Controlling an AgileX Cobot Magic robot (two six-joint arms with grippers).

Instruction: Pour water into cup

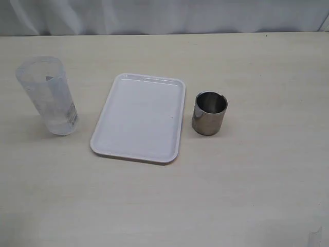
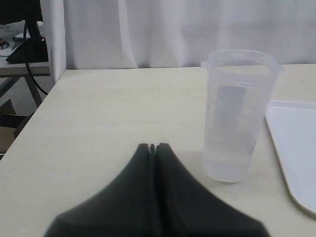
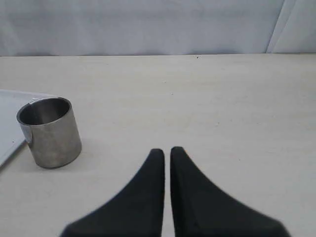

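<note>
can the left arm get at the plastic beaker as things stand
Probably yes: bare table lies between the left gripper and the beaker, though its jaws are shut and must open first.

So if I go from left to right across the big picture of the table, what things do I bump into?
plastic beaker → white tray → steel cup

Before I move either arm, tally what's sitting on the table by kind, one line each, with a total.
Translucent plastic beaker: 1
White tray: 1
Stainless-steel cup: 1
Total: 3
</note>
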